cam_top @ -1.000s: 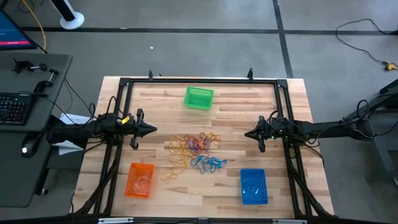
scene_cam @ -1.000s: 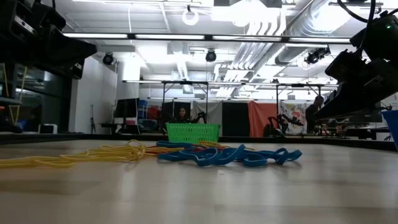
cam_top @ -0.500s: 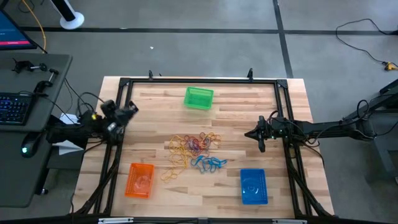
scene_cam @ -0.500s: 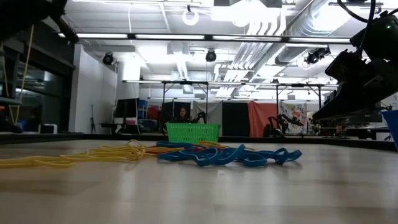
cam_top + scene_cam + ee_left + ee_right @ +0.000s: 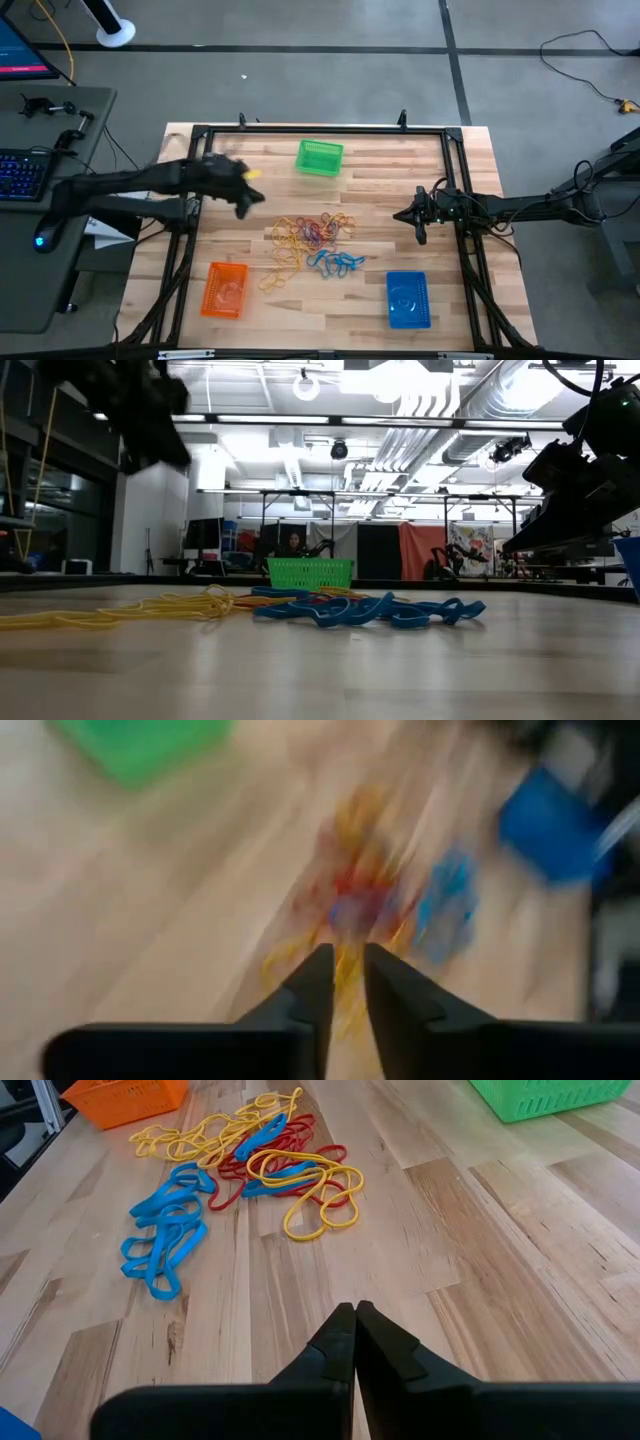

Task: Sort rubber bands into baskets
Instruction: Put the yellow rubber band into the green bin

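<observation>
A loose pile of yellow, red and blue rubber bands (image 5: 312,240) lies flat on the wooden table's middle. The green basket (image 5: 320,158) stands at the far side, the orange basket (image 5: 225,289) near left and the blue basket (image 5: 407,299) near right. My left gripper (image 5: 245,205) hangs above the table, left of the pile. It tips down toward the pile and is blurred. In the left wrist view its fingertips (image 5: 345,960) stand a narrow gap apart with nothing between them. My right gripper (image 5: 354,1312) is shut and empty. It stands right of the pile (image 5: 240,1170).
A black frame (image 5: 320,130) runs along the table's left, far and right sides. A desk with a keyboard (image 5: 20,170) stands beyond the left edge. Bare wood lies between the pile and each basket. In the low view the blue bands (image 5: 370,608) lie in front of the green basket (image 5: 310,572).
My left gripper has moved from its place at the table's left edge. It has swung out over the table toward the pile of rubber bands and tipped nose-down. The bands and baskets have not moved.
</observation>
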